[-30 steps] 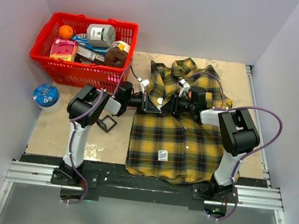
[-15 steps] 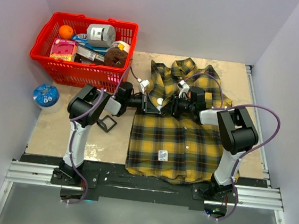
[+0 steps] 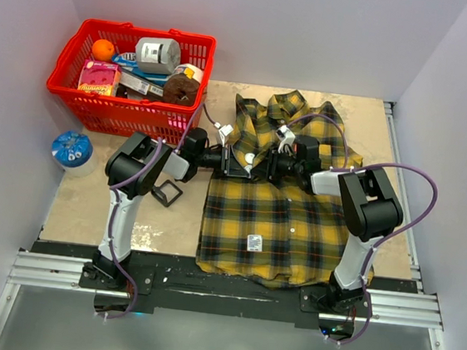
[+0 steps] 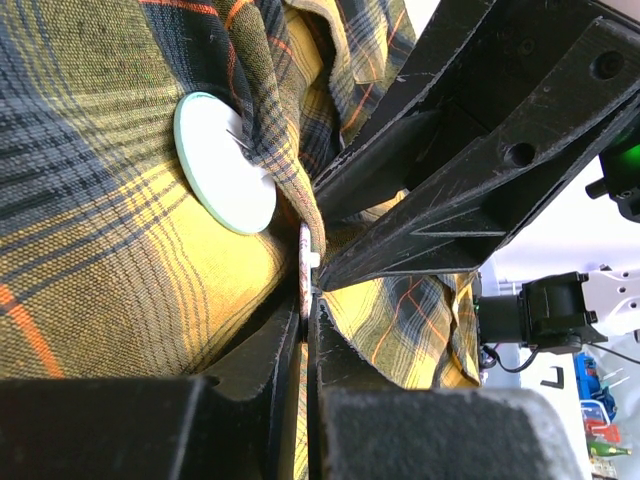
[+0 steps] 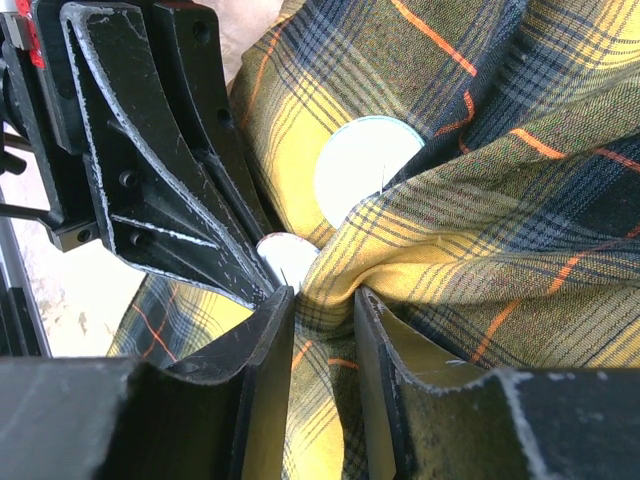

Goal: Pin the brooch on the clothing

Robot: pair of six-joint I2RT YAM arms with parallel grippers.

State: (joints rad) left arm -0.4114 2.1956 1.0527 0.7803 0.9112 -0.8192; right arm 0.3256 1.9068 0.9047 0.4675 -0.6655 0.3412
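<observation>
The left pincer [image 4: 308, 296] was closed tight, its tips nipping a small disc [image 5: 288, 258] that showed edge-on in its own wrist view. The right pincer [image 5: 325, 298] stood narrow, a raised ridge of the shirt [image 3: 254, 219] filling the gap of its jaws, so I judged it pinched on the cloth. The two pincers lay tip to tip along one line running across the table [image 3: 170, 218], the left reaching in from the left and the right from the right, meeting high on the shirt's chest. The brooch [image 4: 222, 165], a larger white round, lay just beyond both sets of tips, flat against the plaid. The fold held by the right pincer draped over one edge of it, and a thin pin [image 4: 237, 143] showed at that edge where cloth crossed it. The small disc sat just beside the brooch's rim, on the side toward the left arm; whether the two touched I could not tell. Both arms were about equally near, but the left carried the piece that seemed meant as the brooch's back. The coming move, as I judged it, turned on lining that small disc up with the pin through the fold, a short shift toward the brooch, with the ridge held up by the right
</observation>
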